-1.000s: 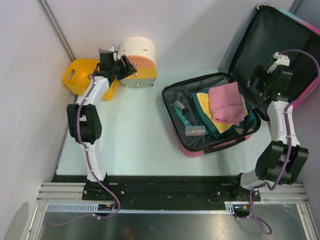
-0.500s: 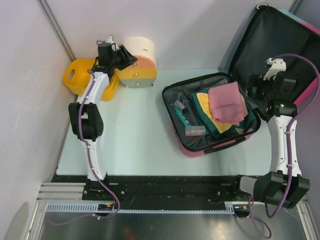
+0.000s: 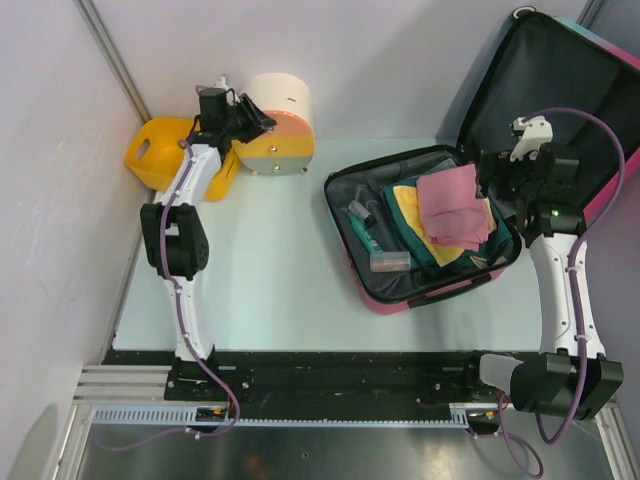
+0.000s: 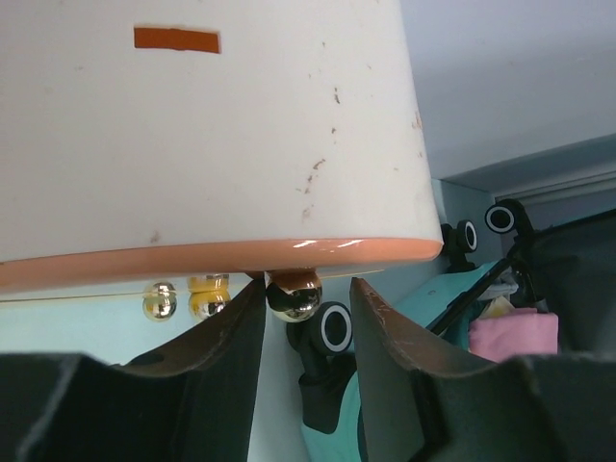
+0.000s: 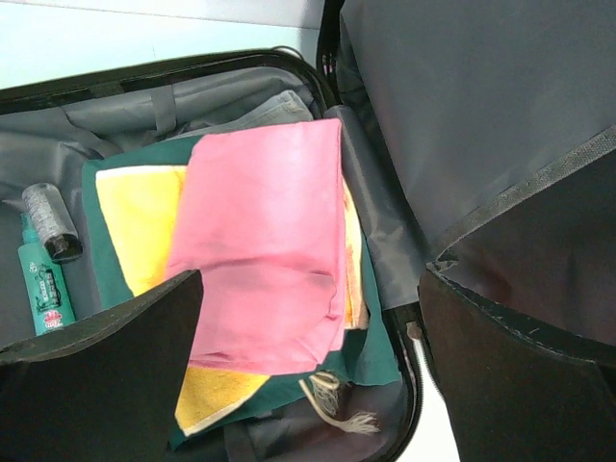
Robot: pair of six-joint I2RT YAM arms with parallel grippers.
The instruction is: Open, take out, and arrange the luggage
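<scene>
Luggage (image 3: pixel 415 292) lying open at the right of the counter (image 3: pixel 270 260), lid leaning back against the rear wall, black lining showing. Inside the lower half: pink cloth (image 3: pixel 455 205) uppermost, over a yellow cloth (image 3: pixel 405 205) and a green cloth (image 3: pixel 440 255); beside them, on the left, a green tube (image 3: pixel 362 235), a grey-capped bottle (image 3: pixel 360 210) and a small clear box (image 3: pixel 390 262). Right tool (image 3: pixel 488 185) hovering over the right edge of the pile. Left tool (image 3: pixel 258 116) up against the round box (image 3: pixel 275 125) at the back left, yellow basket (image 3: pixel 160 150) just beside that box.

From the left wrist: left tool (image 4: pixel 306 327) released, fingers (image 4: pixel 231 337) spread either side of a gold knob (image 4: pixel 294 296) under the cream wall of the round box (image 4: pixel 192 125); whether touching the knob, cannot tell. Small orange bar (image 4: pixel 176 38) printed on that wall, no lettering. Black wheels (image 4: pixel 334 327) of the luggage in the background.

From the right wrist: right tool (image 5: pixel 308 356) released, fingers (image 5: pixel 106 366) wide apart above the pink cloth (image 5: pixel 265 241), gripping nothing. Green tube (image 5: pixel 43 284) printed with small writing, too fine to read.
</scene>
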